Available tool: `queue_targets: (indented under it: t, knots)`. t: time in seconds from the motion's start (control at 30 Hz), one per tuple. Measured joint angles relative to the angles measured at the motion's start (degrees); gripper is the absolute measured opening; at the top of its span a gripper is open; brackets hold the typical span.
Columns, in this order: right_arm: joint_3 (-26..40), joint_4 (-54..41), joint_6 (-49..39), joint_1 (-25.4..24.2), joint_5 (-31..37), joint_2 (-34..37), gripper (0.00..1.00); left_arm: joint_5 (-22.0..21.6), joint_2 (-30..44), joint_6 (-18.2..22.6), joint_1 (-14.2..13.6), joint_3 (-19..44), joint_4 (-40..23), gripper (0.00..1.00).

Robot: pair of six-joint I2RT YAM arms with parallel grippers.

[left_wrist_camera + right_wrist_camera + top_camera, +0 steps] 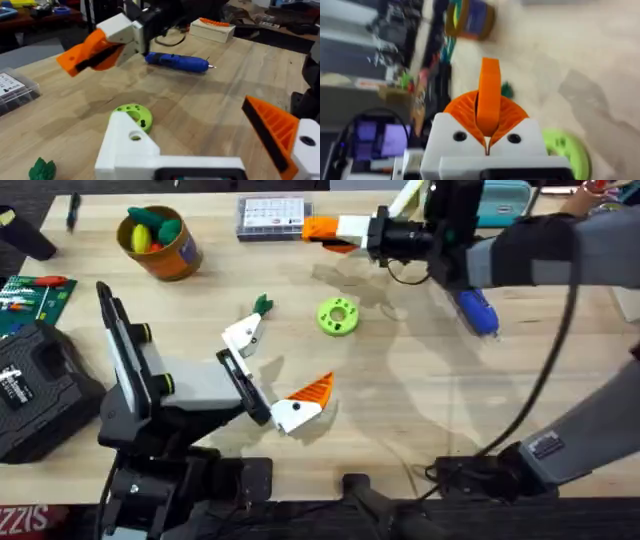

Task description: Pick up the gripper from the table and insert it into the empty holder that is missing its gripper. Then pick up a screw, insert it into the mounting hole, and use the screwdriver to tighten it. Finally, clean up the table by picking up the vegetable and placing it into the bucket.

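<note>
From overhead we see the right pincer (318, 230) raised over the far bench (420, 390), its orange pads clamped on the gripper (338, 246). The right wrist view shows that wedge (489, 95) standing upright between the closed pads. The left pincer (272, 372) gapes wide: the empty holder (243, 335) bare, its twin orange-tipped. The bucket (160, 242) sits well left of the right pincer, holding vegetables; the left wrist shows a blue screwdriver (177, 62).

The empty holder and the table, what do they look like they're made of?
The empty holder looks like matte white plastic, probably printed: flat facets, molded screw hole. The table looks like pale wood, visible grain and plank seams, with a smooth, faintly glossy finish.
</note>
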Motion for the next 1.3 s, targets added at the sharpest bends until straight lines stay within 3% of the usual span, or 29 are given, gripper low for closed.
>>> queue_targets:
  t: [0.17,0.2,0.37,0.5,0.7,0.9,1.07,1.3]
  knots:
    - [0.3,-21.1,-8.4,-0.1,-0.4,-8.4,0.018,0.0,0.0,0.0,0.0,0.0,0.0,0.988]
    - [0.5,-32.8,-13.7,0.2,-0.4,-14.6,0.019,-0.1,0.0,0.0,0.0,0.0,0.0,0.988]
    - [0.8,-51.3,-21.2,1.7,-1.2,-25.6,0.018,-0.2,0.0,0.0,0.0,0.0,0.0,0.986]
    - [0.9,-60.9,-26.0,2.7,-6.0,-29.8,0.020,-0.2,0.0,0.0,0.0,0.0,0.0,0.985]
    - [0.8,-62.1,-30.5,4.8,-14.1,-27.2,0.018,-0.3,0.0,0.0,0.0,0.0,0.0,0.986]
    - [0.7,-57.6,-32.1,8.0,-23.0,-18.4,0.019,-0.4,0.0,0.0,0.0,0.0,0.0,0.986]
    - [0.5,-52.9,-29.5,9.0,-27.7,-11.8,0.018,-0.4,0.0,0.0,0.0,0.0,0.0,0.986]
    - [0.1,-44.4,-22.8,11.3,-31.3,-9.4,0.019,-0.4,0.0,0.0,0.0,0.0,0.0,0.986]
